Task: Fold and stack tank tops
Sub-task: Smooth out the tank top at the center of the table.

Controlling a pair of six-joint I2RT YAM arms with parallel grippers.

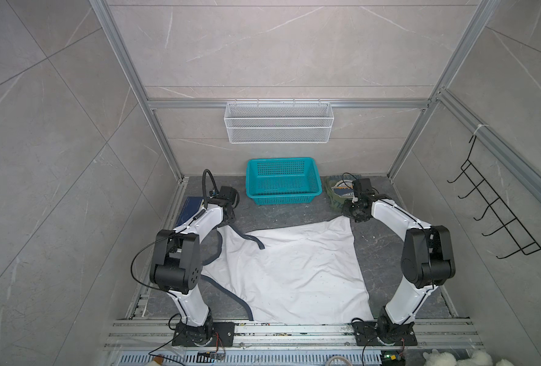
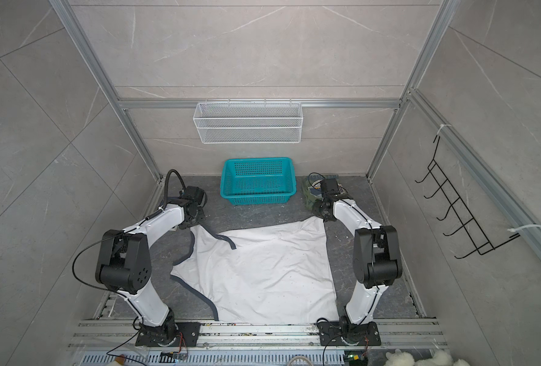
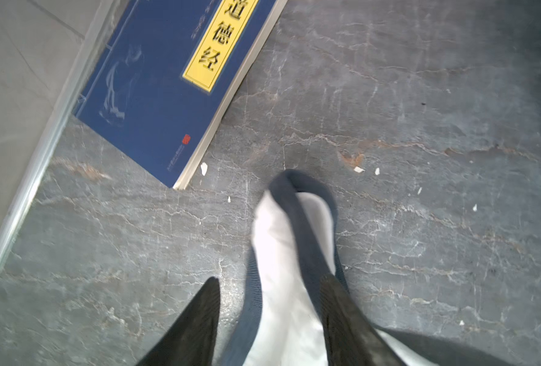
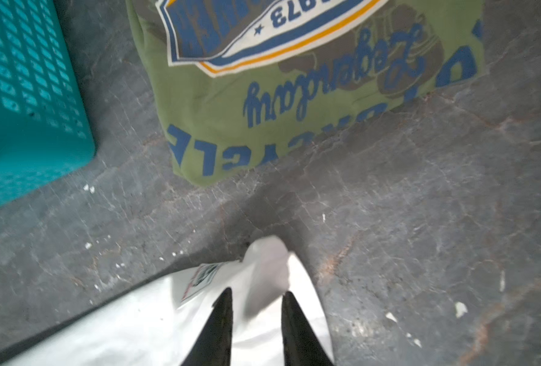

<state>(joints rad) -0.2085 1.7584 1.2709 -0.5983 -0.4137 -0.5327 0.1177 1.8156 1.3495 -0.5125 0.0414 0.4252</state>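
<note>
Both pincers stand parted, gripping nothing: the left pincer [image 3: 270, 279] straddles the white top's [image 1: 294, 272] strap [image 3: 294, 221], and the right pincer [image 4: 257, 291] straddles its corner [image 4: 269, 253]. The folded green top [image 4: 294, 104] lies just beyond the right one. If I lift carelessly, I think a fingertip could snag the cloth and rumple it.

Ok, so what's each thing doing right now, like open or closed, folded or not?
white tank top, unfolded, spread out flat.
teal basket, upright, empty.
olive green tank top, folded, lying beside the teal basket.
blue book, closed, lying flat.
wire basket, on the wall, empty.
left gripper, open, a trimmed strap between the jaws.
right gripper, open, a white corner between the jaws.
</note>
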